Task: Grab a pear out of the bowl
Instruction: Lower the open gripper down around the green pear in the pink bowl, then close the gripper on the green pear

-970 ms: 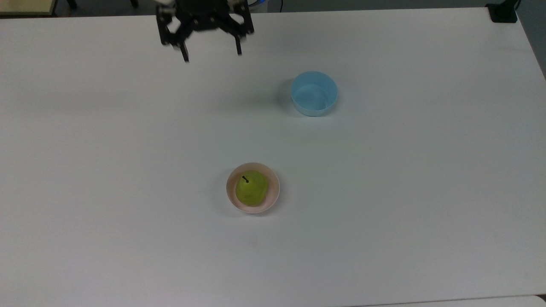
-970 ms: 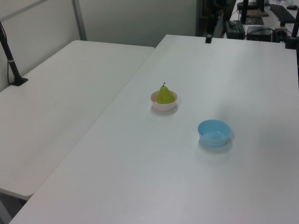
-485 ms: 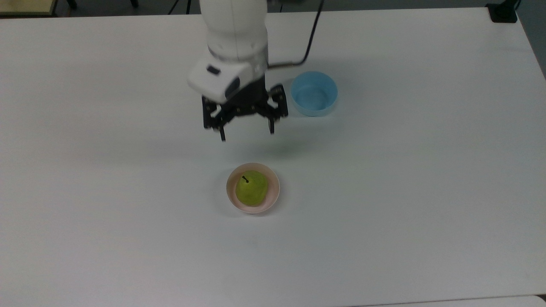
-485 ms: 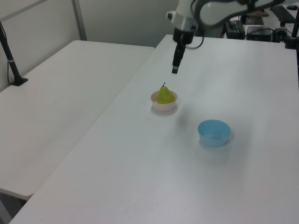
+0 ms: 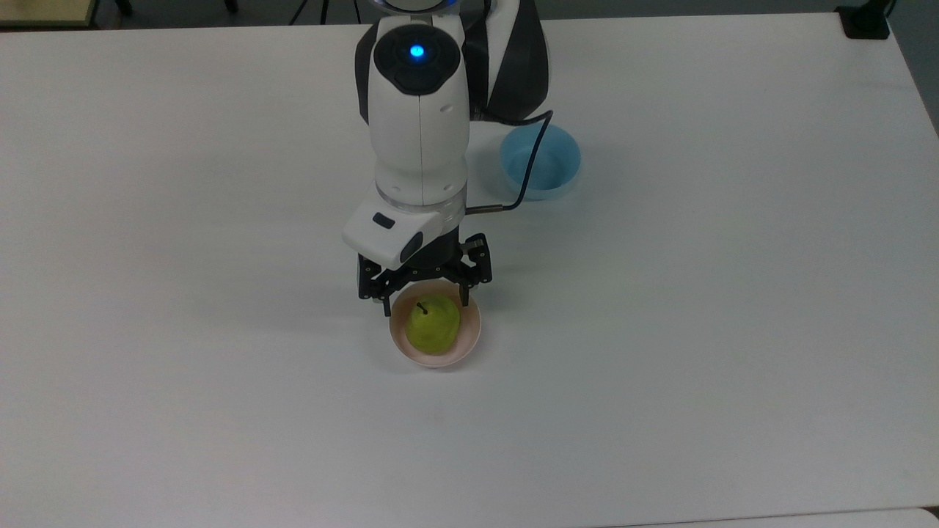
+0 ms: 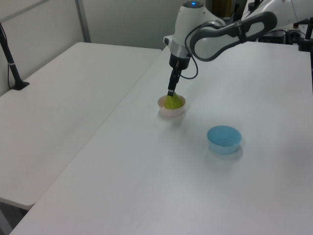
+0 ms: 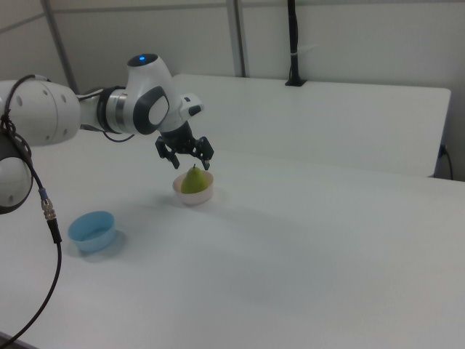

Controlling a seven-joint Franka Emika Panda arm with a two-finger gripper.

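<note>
A yellow-green pear (image 5: pixel 434 328) with a dark stem stands upright in the small pale pink bowl (image 5: pixel 472 336) near the table's middle. My gripper (image 5: pixel 425 305) hangs open just above the bowl's far rim, pointing down. Its two fingers are spread wider than the pear and sit level with its stem, apart from the fruit. In the left view the gripper (image 6: pixel 170 92) is right over the pear (image 6: pixel 171 102) and bowl (image 6: pixel 171 111). The right view shows the gripper (image 7: pixel 192 166) straddling the top of the pear (image 7: pixel 192 181) in the bowl (image 7: pixel 194 197).
A light blue bowl (image 5: pixel 559 158) stands empty toward the top view's upper right, partly crossed by the arm's black cable. The white table (image 5: pixel 697 330) is bare around both bowls. A second white table (image 6: pixel 58 107) adjoins on the left view's left.
The arm has swept from the table's far edge down to the pink bowl and lowered. The gripper stayed open; the pear and both bowls have not moved.
</note>
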